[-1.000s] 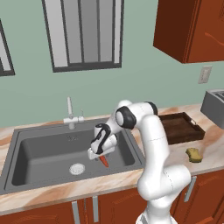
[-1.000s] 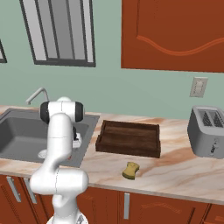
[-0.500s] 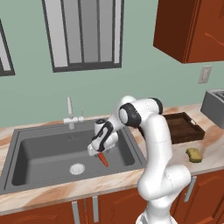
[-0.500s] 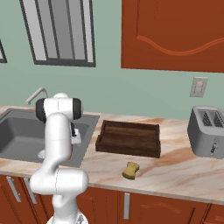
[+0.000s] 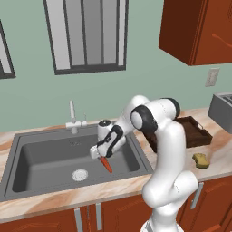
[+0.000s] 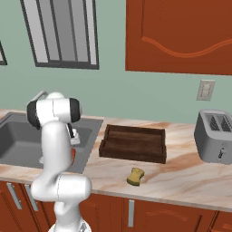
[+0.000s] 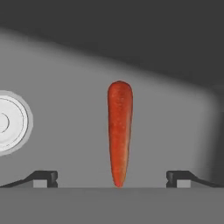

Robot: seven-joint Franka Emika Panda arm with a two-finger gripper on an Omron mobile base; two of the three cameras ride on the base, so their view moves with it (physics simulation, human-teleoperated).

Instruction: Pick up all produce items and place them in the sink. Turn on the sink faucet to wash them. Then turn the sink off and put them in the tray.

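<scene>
— Where the gripper hangs over the sink, what state?
— Fingers spread wide, gripping nothing; carrot between them, inside the basin, right of the drain; tray further right.

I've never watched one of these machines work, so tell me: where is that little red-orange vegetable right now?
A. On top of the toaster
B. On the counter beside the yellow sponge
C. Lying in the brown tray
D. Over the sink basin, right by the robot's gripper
D: the red-orange vegetable sits just below the gripper, inside the sink, near the drain.
</scene>
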